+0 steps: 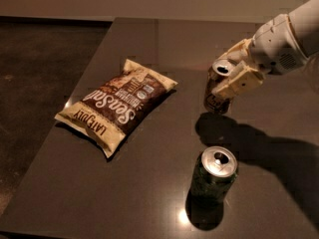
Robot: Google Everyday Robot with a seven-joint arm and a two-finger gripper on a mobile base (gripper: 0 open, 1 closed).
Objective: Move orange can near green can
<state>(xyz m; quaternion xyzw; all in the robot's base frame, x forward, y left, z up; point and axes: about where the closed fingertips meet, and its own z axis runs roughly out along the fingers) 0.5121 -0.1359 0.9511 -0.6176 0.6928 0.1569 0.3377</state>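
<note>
The orange can (215, 94) is brown-gold with a silver top and hangs tilted a little above the dark table (149, 44), right of centre. My gripper (233, 72) comes in from the upper right and is shut on it, one cream finger (239, 82) across its front and one behind its top. The green can (213, 176) stands upright near the front, just below the held can, with a gap between them.
A brown and cream chip bag (117, 102) lies flat left of centre. The table's left edge (60, 113) runs diagonally, with dark floor beyond. My arm's shadow (259, 148) falls across the right side.
</note>
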